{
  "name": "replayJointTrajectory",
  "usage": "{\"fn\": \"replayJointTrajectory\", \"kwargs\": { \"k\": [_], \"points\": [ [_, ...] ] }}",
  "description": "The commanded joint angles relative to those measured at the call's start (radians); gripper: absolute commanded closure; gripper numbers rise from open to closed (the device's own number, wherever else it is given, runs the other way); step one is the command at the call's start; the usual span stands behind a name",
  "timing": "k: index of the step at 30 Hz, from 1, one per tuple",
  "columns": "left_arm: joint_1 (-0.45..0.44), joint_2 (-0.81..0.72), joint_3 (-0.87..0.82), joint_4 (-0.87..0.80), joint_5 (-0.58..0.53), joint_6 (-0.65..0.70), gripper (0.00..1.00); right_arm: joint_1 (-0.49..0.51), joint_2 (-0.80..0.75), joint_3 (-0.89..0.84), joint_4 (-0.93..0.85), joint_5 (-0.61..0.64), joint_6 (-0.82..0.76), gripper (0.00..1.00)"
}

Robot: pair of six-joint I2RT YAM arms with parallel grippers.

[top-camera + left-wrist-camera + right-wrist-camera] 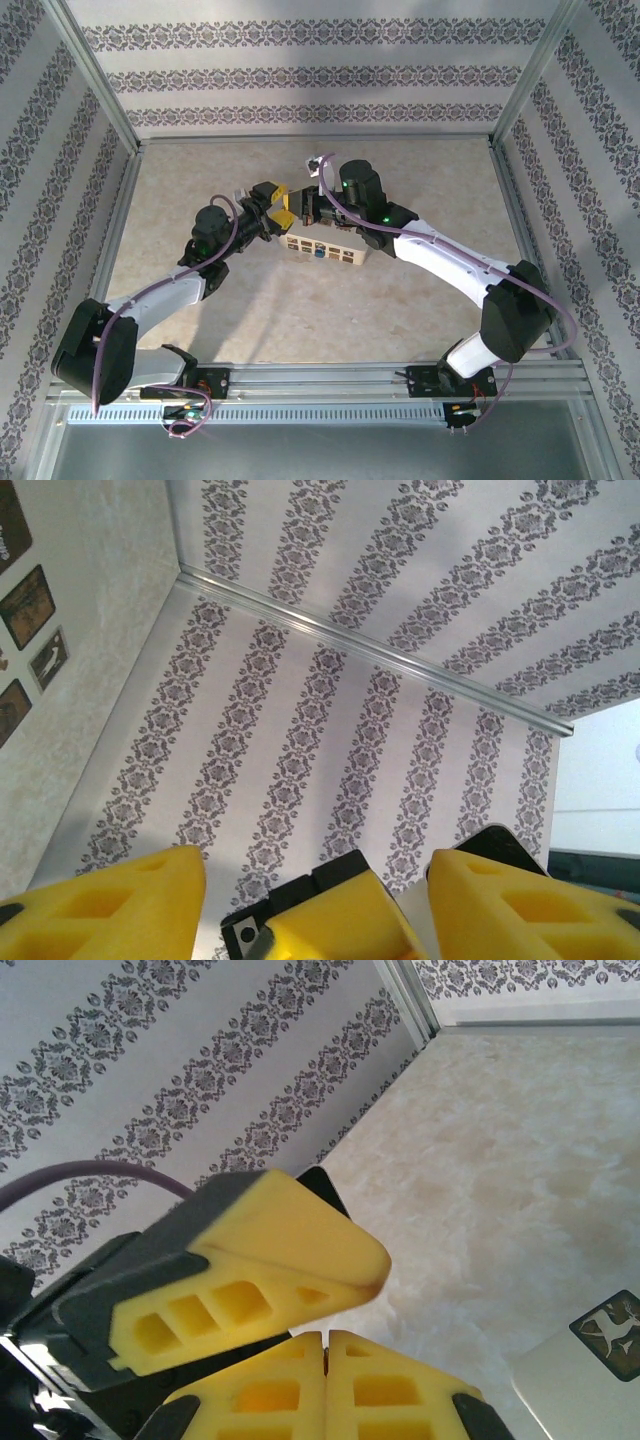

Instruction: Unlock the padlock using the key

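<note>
The padlock [318, 253] is a tiny blue spot on the near face of the cream box [320, 247]; its loop is too small to make out. Both grippers meet high above the box's left end. My right gripper [326, 1338] is shut, yellow pads pressed flat together, with a thin dark sliver in their seam that I take for the key. My left gripper [315, 865] is open wide, and one of the right gripper's fingers [335, 920] sits between its pads. From above, the left gripper [277, 207] and right gripper [308, 208] touch tip to tip.
The cream box carries dark patterned squares [610, 1330] and lies mid-table on the marbled top [400, 300]. Patterned walls [300, 75] with metal frame posts close in the back and both sides. A metal rail [320, 380] runs along the near edge by the arm bases.
</note>
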Motion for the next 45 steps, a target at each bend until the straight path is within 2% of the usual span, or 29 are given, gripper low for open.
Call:
{"fn": "replayJointTrajectory", "kwargs": {
  "k": [1,23,28,37,41,45],
  "points": [
    [-0.01,0.007,-0.013,0.079,-0.019,-0.02,0.42,0.01,-0.016,-0.013,0.04,-0.008,0.012,1.0],
    [-0.011,-0.021,-0.038,0.049,-0.065,-0.011,0.76,0.012,-0.061,-0.066,0.054,0.023,0.022,1.0],
    [-0.01,-0.028,-0.039,0.036,-0.071,-0.002,0.88,0.012,-0.061,-0.066,0.056,0.025,0.027,1.0],
    [-0.011,-0.052,-0.045,-0.005,-0.087,0.017,0.99,0.012,-0.061,-0.065,0.068,0.028,0.038,1.0],
    [-0.01,-0.078,-0.038,-0.047,-0.1,0.088,1.0,0.009,-0.071,-0.072,0.067,0.026,0.044,1.0],
    [-0.007,-0.161,0.027,-0.241,-0.14,0.316,1.0,-0.001,-0.102,-0.1,0.068,0.025,0.065,0.85]
  ]
}}
